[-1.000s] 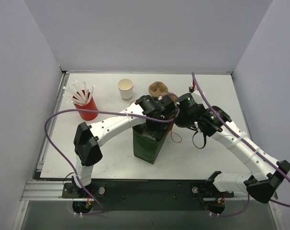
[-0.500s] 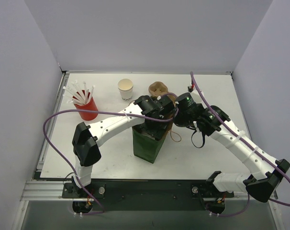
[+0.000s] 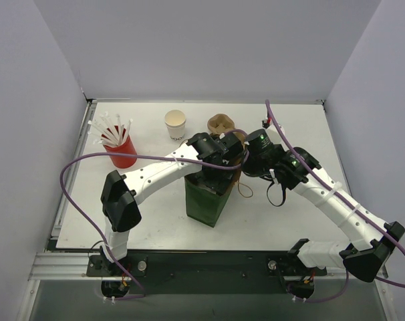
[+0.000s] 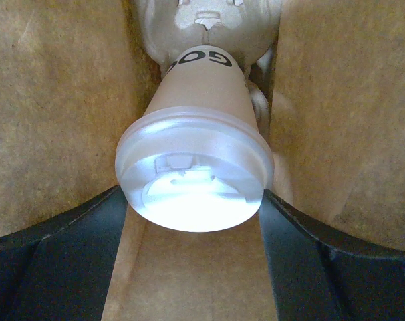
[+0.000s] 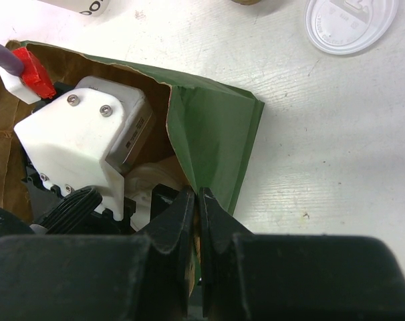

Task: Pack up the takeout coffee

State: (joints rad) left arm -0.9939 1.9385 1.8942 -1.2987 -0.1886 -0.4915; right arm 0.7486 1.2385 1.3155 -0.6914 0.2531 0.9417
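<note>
L fingers [image 4: 69, 254]: gripping takeout coffee [image 4: 202, 93] at lid [image 4: 192, 194] rim
coffee pos: sitting upright inside green bag [image 5: 216, 134]
R fingers [image 5: 169, 227]: clenched, pinching bag rim
bag: standing mid worktop [image 3: 269, 221], btw both arms

Lidded cup [image 4: 192, 174] in the bag [image 3: 206, 200], straw cup [image 3: 120, 152] far left

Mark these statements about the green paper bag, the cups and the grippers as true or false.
1. The right gripper pinches the rim of the green paper bag. True.
2. The lidded white paper cup stands outside the bag. False: it is inside, between the fingers of the left gripper.
3. The red cup of white straws lies tipped over. False: it stands upright.
4. A flat white plastic lid lies on the table outside the bag. True.
</note>
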